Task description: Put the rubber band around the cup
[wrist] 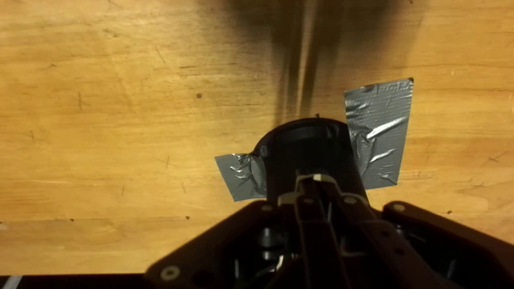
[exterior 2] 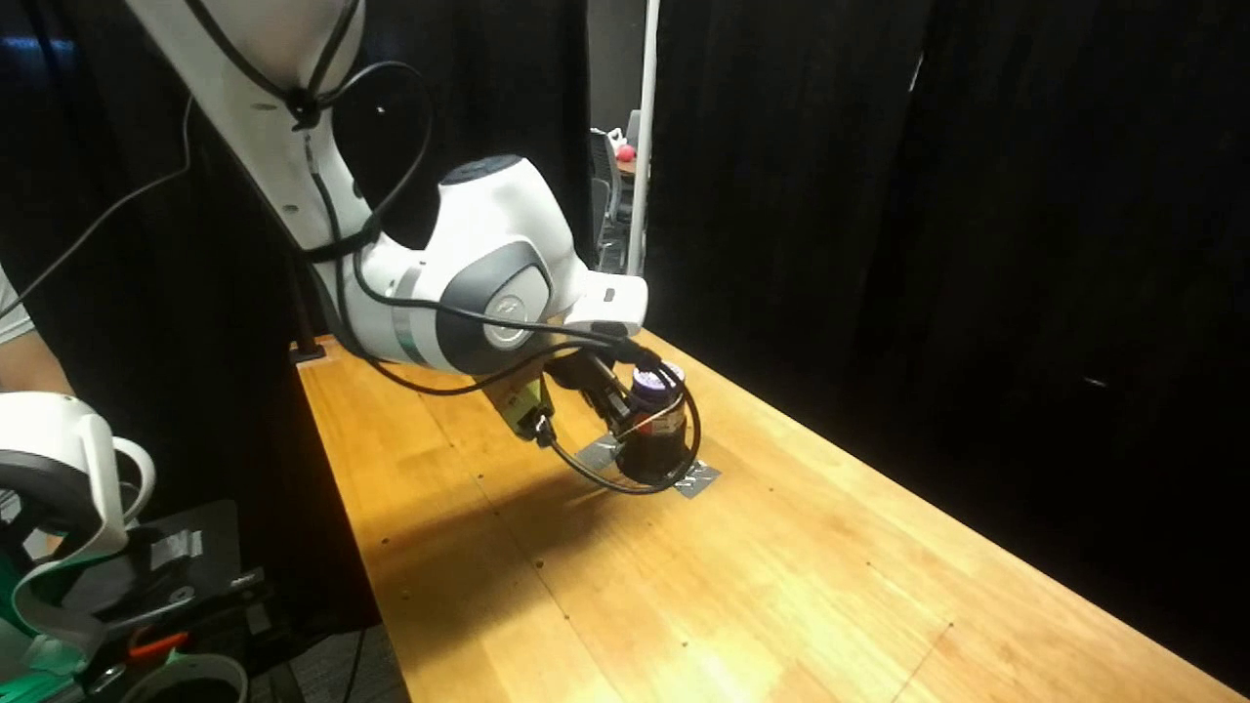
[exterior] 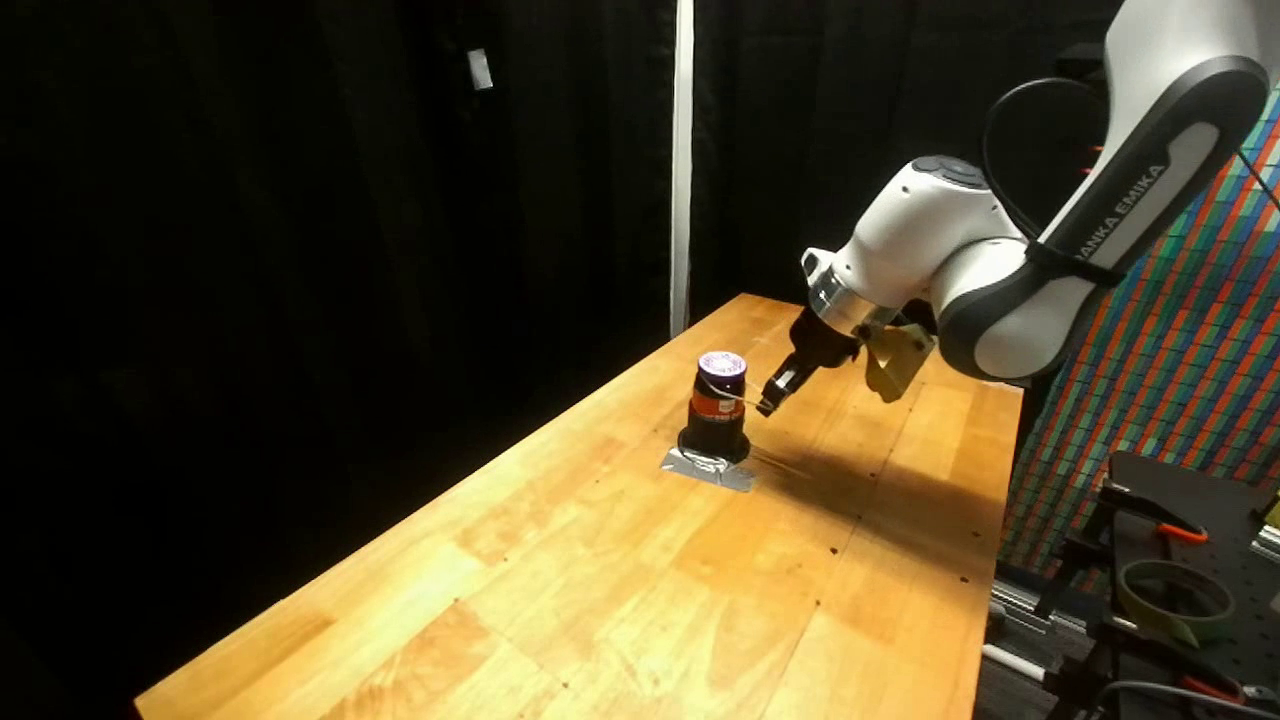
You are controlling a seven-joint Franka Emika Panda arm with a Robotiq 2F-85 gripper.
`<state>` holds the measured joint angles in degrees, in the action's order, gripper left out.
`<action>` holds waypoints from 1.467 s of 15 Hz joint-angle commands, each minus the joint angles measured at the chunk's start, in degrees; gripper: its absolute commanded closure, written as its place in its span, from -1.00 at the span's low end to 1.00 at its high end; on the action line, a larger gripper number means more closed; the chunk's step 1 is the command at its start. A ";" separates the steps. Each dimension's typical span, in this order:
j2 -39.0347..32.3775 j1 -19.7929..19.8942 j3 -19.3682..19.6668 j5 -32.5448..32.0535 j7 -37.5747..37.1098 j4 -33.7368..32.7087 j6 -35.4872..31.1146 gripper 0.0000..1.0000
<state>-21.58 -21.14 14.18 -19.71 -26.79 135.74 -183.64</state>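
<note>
The cup stands upright on the table, dark with an orange band of colour and a pale purple-white top. It also shows in an exterior view, and its dark lower side shows in the wrist view. The thin pale rubber band crosses the cup's upper sides in both exterior views and runs slanting down to my fingertips, so it loops the cup and is stretched to the gripper. My gripper is tilted, close beside the cup, its fingers together on the band. The band is not clear in the wrist view.
Grey tape holds the cup's base to the wooden table; strips show on both sides. A black cable loop from the wrist hangs in front of the cup. A side cart holds a tape roll.
</note>
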 commanded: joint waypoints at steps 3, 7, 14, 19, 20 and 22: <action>-0.19 -15.24 17.40 4.75 1.85 9.47 -23.06 0.87; 1.04 -8.33 6.21 16.55 12.22 15.12 -33.74 0.91; -4.09 8.53 -14.06 19.29 14.22 17.40 -54.21 0.95; -4.39 13.25 -17.73 20.25 15.25 14.08 -59.11 0.93; -4.82 13.77 -18.12 20.36 15.19 13.50 -59.11 0.87; -3.95 14.48 -18.63 20.49 15.11 11.27 -57.91 0.86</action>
<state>-27.56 -8.19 -2.49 -1.03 -13.13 149.76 -241.65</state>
